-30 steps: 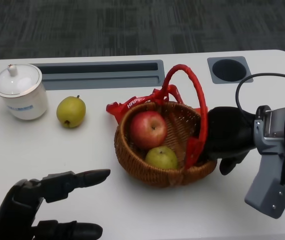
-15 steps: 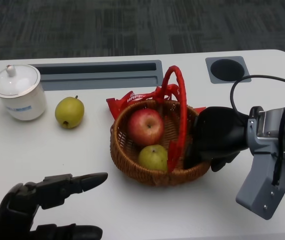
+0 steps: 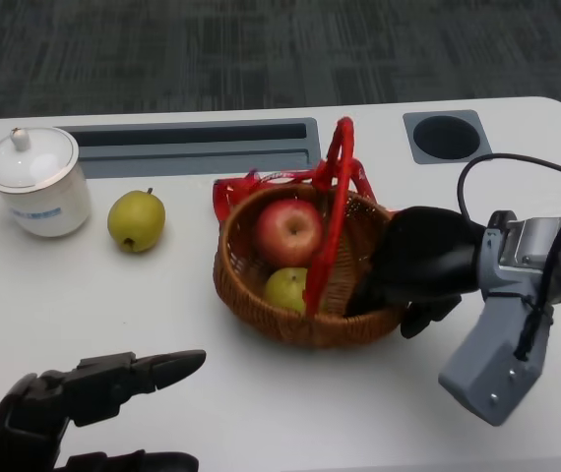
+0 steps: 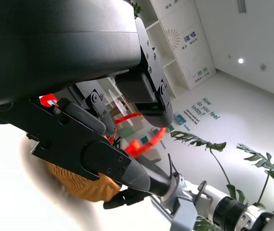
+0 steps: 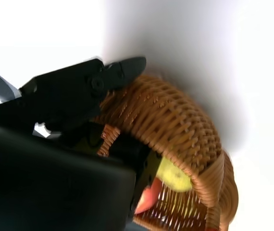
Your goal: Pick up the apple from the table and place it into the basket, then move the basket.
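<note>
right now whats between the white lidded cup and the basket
In the head view, a yellow-green pear sits on the table between the white lidded cup and the basket, nearer the cup, touching neither.

head view: bright, even, sharp; soft shadow under basket | left wrist view: surface blown out white, basket blurred | right wrist view: overexposed, soft focus, grey shadow beside basket
</note>
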`<state>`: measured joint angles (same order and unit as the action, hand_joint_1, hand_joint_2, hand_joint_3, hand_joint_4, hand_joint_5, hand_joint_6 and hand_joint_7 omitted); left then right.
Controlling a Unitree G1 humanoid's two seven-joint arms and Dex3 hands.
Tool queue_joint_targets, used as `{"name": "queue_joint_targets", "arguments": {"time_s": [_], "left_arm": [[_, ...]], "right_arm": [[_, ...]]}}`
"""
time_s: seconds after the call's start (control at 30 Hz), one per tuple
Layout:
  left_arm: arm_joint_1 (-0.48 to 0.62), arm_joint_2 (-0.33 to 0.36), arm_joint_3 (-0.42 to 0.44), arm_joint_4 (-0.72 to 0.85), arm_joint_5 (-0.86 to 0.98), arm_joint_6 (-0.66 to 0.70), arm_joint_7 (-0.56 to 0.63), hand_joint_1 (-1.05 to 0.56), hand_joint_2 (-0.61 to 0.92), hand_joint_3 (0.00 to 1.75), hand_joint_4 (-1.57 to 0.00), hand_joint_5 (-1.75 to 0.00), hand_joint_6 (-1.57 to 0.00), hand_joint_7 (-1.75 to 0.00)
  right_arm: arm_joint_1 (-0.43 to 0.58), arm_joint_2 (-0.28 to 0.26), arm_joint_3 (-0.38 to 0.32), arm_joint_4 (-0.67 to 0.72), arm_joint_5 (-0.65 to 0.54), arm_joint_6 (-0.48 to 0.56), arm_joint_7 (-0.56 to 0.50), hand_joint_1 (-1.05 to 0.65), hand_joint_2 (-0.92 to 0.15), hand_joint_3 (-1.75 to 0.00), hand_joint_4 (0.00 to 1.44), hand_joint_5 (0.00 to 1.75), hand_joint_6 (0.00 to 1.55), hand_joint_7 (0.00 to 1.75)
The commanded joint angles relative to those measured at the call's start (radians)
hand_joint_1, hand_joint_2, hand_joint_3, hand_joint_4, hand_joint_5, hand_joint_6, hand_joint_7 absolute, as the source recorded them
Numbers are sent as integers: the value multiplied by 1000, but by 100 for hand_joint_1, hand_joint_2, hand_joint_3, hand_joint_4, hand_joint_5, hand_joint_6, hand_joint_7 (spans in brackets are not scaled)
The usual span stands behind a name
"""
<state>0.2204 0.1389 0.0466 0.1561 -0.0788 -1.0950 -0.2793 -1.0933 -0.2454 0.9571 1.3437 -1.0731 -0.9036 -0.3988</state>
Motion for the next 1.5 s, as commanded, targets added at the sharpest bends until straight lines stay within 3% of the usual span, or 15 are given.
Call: {"name": "queue_joint_targets", "arguments": {"time_s": [0.03,0.17,0.4,0.43,0.57,0.63,0.8,1.0,1.07,1.3,1.5], "left_arm": [[31,11,2,-34,-18,-10,15,-53,79,0,-100,-1,-90,0],[57,15,-3,-52,-24,-20,11,-53,79,0,-100,0,-90,0],[93,16,5,-46,-10,-62,11,-52,79,0,-99,0,-89,0],[99,16,8,-43,-4,-70,12,-53,80,0,-99,0,-89,0],[141,8,19,-42,17,-105,18,-55,80,0,-100,0,-90,-1],[183,9,14,-61,15,-109,19,-55,79,0,-100,0,-91,-1],[313,9,-17,-160,-4,-80,26,-53,77,0,-101,0,-92,-1],[390,40,-36,-214,-35,-73,20,-49,74,0,-100,0,-92,-1],[398,51,-41,-210,-46,-67,16,-49,72,0,-100,0,-92,0],[365,70,-58,-191,-61,-56,9,-49,71,0,-99,0,-91,0],[321,69,-62,-169,-49,-44,8,-51,72,1,-100,0,-92,-1]], "right_arm": [[12,-3,-61,23,62,95,103,-37,-92,-20,97,53,88,0],[20,-12,-112,34,106,206,172,-26,-90,-8,104,39,89,1],[16,-12,-195,52,164,392,257,-31,-92,-12,105,21,92,1],[14,-9,-209,54,173,421,267,-31,-92,-11,107,24,94,1],[16,-1,-251,57,194,517,286,-30,-92,-6,90,78,97,0],[16,4,-270,59,202,564,294,-30,-92,-4,89,67,97,0],[27,7,-344,64,251,672,315,-29,-92,-3,102,17,95,0],[46,0,-424,65,301,748,315,-31,-92,-3,108,7,97,1],[52,-2,-442,64,311,746,320,-35,-90,-2,103,4,91,1],[67,0,-474,62,321,733,345,-64,-78,0,54,0,49,0],[65,-9,-445,60,287,707,325,-85,-78,-1,33,0,33,0]]}}
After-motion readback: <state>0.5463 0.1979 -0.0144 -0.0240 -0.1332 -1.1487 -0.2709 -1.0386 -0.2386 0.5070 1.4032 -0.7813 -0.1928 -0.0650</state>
